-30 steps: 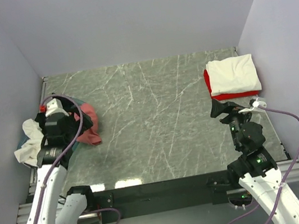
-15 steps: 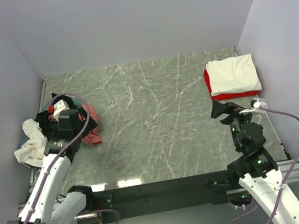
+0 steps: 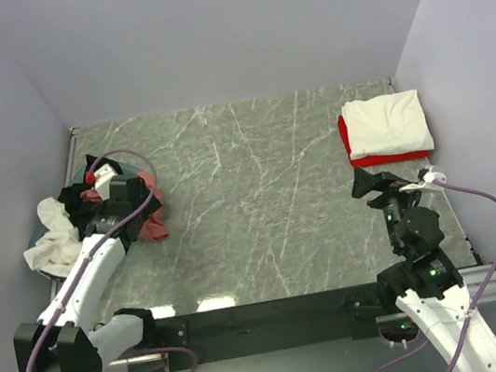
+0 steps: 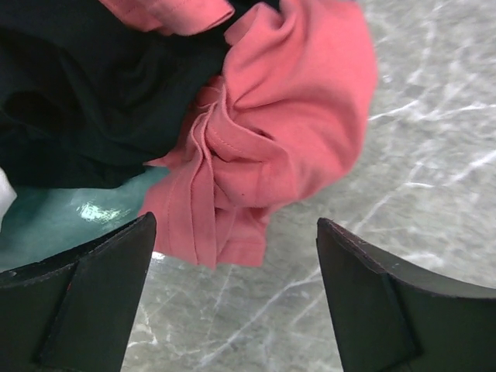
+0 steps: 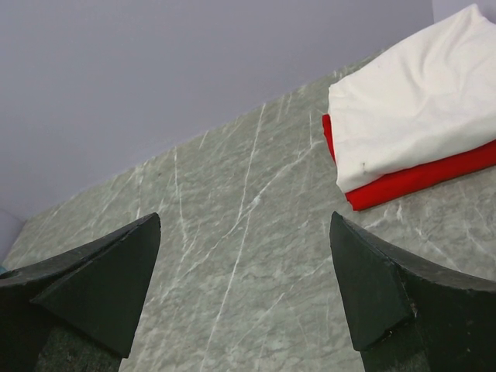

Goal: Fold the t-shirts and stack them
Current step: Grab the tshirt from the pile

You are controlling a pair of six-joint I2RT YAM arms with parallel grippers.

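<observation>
— Salmon-pink shirt (image 4: pixel 271 147): where was it?
— Crumpled at the left edge of the counter (image 3: pixel 259 194), spilling from the teal basin (image 4: pixel 70 217) beside a black shirt (image 4: pixel 85 101). The left pincer (image 4: pixel 234 232) hung over it, jaws wide apart, gripping nothing.
— And the right pincer (image 5: pixel 244 225)?
— Also spread and empty, above the counter. The cream-white shirt (image 5: pixel 411 101) lay folded atop the red shirt (image 5: pixel 418 182) at far right.

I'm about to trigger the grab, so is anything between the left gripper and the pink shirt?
Nothing visible. The left gripper is open over the pink shirt, its crumpled edge lying between the jaws.
</observation>
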